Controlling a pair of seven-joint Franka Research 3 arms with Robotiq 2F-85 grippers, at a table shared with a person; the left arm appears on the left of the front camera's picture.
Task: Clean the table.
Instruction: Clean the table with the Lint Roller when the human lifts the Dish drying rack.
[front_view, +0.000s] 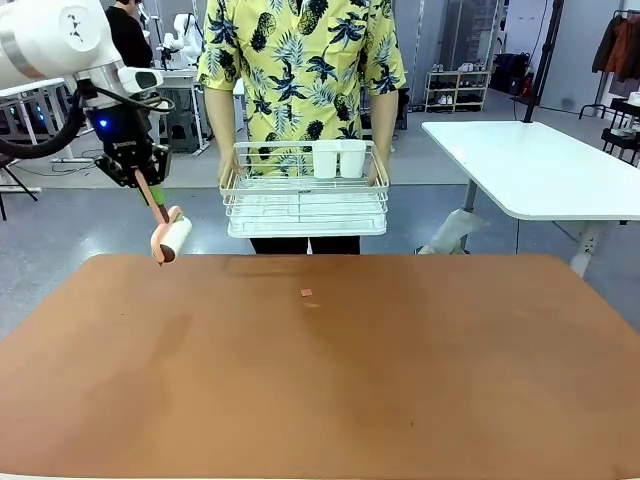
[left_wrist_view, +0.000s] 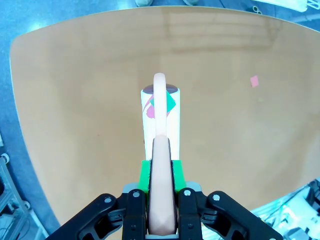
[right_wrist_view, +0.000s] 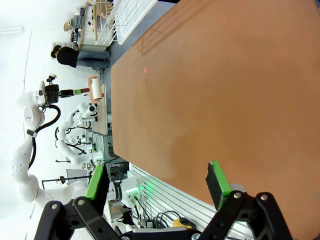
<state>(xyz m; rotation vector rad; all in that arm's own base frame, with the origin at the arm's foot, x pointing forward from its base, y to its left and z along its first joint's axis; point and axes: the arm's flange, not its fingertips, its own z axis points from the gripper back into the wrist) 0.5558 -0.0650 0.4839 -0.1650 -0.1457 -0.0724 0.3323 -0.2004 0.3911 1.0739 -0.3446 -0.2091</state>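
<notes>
The reddish-brown table (front_view: 420, 390) carries one small pink scrap (front_view: 306, 293) near its far middle. My left gripper (front_view: 150, 186) hangs above the far left corner, shut on the pink handle of a lint roller (front_view: 172, 238); the white roll hangs just over the table's edge. In the left wrist view the gripper (left_wrist_view: 161, 172) clamps the handle, the roller (left_wrist_view: 161, 117) points down at the table (left_wrist_view: 75, 100), and the scrap (left_wrist_view: 254, 81) lies off to the right. My right gripper (right_wrist_view: 157, 182) is open, off the table's (right_wrist_view: 225, 100) near edge, with nothing between its fingers.
A person stands at the far side holding a white wire basket (front_view: 305, 205) with two white cups (front_view: 338, 160) in it. A white-topped table (front_view: 540, 165) stands at the back right. A green and pink pattern is printed on the roller's sheet.
</notes>
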